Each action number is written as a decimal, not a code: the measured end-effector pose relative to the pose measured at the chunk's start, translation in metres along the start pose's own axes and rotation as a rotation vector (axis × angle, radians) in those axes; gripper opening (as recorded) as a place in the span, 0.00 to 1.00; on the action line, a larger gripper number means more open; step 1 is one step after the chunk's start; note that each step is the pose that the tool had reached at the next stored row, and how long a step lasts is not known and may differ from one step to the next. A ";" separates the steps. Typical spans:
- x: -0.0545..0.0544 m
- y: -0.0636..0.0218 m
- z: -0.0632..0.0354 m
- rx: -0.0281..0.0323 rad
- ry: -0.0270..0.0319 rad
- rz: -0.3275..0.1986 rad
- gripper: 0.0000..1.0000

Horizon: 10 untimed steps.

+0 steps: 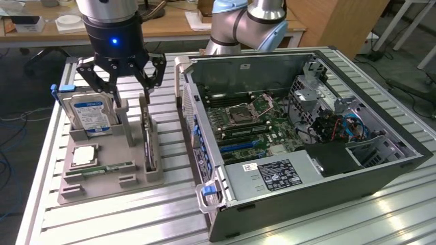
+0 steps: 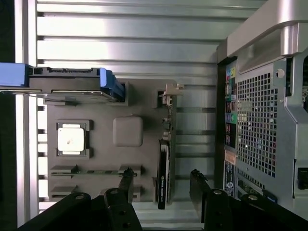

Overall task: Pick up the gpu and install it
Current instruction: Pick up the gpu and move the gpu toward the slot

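Grey holder (image 1: 102, 178) sat toward the worktop (image 1: 170, 214) edge at the exterior view's left, carrying an upright hard drive (image 1: 91, 115) and a processor chip (image 1: 85, 154). The gpu (image 1: 148, 145) stood on edge in the holder's slot nearest the open computer case (image 1: 320, 148). Pincer (image 1: 131, 99) hung above the card, spread wide, gripping nothing; the wrist view showed its fingers (image 2: 126, 180) to either side of the card.

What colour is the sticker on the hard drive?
The sticker is blue and white, best seen in the exterior view.
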<state>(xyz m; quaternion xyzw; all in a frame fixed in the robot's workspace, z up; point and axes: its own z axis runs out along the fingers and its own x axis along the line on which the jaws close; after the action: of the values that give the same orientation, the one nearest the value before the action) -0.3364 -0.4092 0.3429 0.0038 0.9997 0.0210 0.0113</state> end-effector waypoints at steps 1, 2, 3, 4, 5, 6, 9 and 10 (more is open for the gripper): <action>0.000 -0.0001 0.0008 0.0001 0.0002 0.000 0.59; -0.001 -0.0003 0.0020 0.0000 0.0000 0.000 0.59; -0.001 -0.0008 0.0032 0.0000 0.0002 0.000 0.59; -0.001 -0.0013 0.0045 0.0000 0.0002 0.000 0.59; 0.000 -0.0014 0.0059 0.0000 0.0002 0.000 0.59; 0.000 -0.0015 0.0076 0.0000 0.0002 0.000 0.59; 0.000 -0.0021 0.0125 0.0001 0.0002 0.000 0.59; 0.000 -0.0024 0.0143 0.0001 0.0001 0.000 0.59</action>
<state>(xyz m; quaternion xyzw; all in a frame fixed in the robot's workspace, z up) -0.3358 -0.4110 0.3286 0.0037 0.9997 0.0210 0.0113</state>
